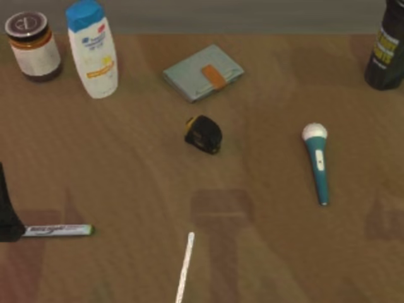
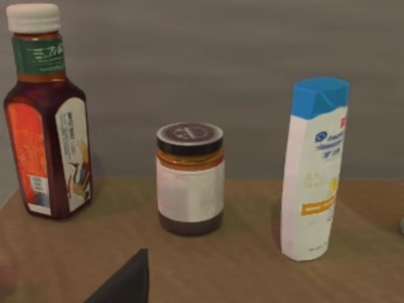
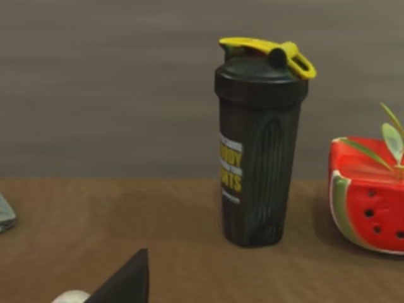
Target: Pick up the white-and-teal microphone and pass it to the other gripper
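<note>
The white-and-teal microphone [image 1: 317, 163] lies flat on the table's right half, its white ball head toward the back and its teal handle toward the front. In the right wrist view only the white head [image 3: 69, 297] peeks in at the picture's edge, beside one black finger [image 3: 126, 281] of my right gripper; no second finger is near it and nothing is held. My right arm does not appear in the top view. A black part of my left arm [image 1: 7, 211] sits at the table's left edge. One black finger [image 2: 123, 284] of the left gripper shows alone over bare table.
A jar [image 1: 33, 44] and a white bottle with a blue cap [image 1: 93, 47] stand back left, with a brown sauce bottle [image 2: 47, 113] beside them. A grey wallet [image 1: 203, 72] and black tape measure [image 1: 203, 134] lie mid-table. A black shaker [image 1: 385, 50] and watermelon piece [image 3: 369, 196] are back right. A marker [image 1: 58, 230] and white stick [image 1: 185, 268] lie in front.
</note>
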